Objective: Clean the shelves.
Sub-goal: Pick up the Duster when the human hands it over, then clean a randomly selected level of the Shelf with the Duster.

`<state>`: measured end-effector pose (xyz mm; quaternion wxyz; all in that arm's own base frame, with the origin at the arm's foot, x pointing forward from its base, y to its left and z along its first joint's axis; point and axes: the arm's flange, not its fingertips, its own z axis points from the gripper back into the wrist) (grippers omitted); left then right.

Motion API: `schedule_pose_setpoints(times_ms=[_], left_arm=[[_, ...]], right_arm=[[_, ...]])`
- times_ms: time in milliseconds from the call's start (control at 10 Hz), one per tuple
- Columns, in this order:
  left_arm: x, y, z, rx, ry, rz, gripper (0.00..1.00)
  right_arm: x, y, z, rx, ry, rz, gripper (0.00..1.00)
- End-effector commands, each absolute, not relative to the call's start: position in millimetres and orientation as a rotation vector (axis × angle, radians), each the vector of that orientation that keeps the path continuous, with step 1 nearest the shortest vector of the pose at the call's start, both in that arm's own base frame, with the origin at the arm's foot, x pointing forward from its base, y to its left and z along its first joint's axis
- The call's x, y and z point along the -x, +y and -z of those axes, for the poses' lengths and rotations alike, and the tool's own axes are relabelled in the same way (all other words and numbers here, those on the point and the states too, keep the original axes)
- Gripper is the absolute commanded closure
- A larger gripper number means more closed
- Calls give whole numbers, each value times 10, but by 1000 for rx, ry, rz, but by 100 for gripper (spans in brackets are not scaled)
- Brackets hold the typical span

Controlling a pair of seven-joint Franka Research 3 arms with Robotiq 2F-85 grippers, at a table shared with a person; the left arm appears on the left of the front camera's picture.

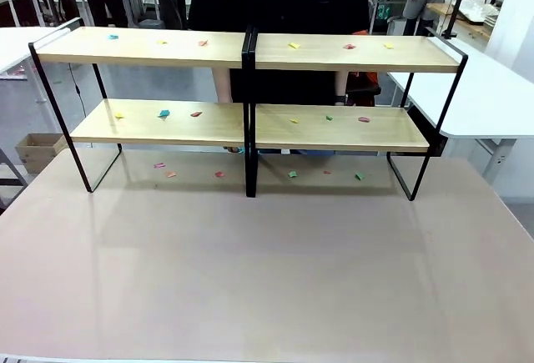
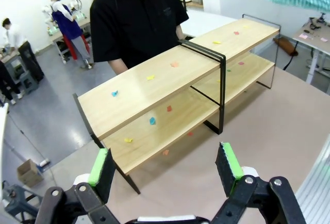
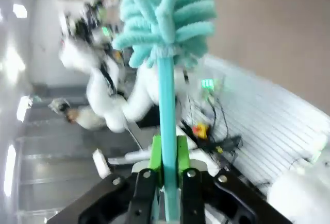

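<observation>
Two-tier shelves (image 1: 209,52) span the far half of the table (image 1: 267,279), long axis left-right, with scraps (image 1: 163,113) on both boards and underneath. Our right hand (image 3: 167,154) is clamped on the duster (image 3: 165,18), high near the right end, so we judge it sweeps. Our left hand (image 2: 165,165) gapes empty, shelves ahead. The near table is free; a person (image 2: 136,23) stands close behind.

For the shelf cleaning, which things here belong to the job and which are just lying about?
Job: shelves; coloured scraps on both tiers; turquoise duster clamped in the right gripper; left gripper, open and empty.
Lying about: cardboard box on the floor; white side table.
</observation>
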<state>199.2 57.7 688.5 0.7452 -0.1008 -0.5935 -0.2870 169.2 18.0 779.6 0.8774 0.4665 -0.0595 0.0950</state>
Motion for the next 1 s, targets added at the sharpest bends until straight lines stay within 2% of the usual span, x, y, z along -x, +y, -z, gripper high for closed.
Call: schedule_pose_setpoints(times_ms=[0,200,300,400,900], left_arm=[[-2005,584,-6876,219,-1303,626,0],[-2005,584,-6876,219,-1303,626,0],[-2005,584,-6876,219,-1303,626,0],[-2005,584,-6876,219,-1303,626,0],[-2005,584,-6876,219,-1303,626,0]], right_arm=[[-1652,-102,-7275,-951,-145,-277,100],[-1718,-302,-6917,-959,-141,-316,100],[-2050,-256,-6806,-947,-100,-202,100],[-1513,-233,-7110,-959,-117,-294,100],[-1513,-233,-7110,-959,-117,-294,100]])
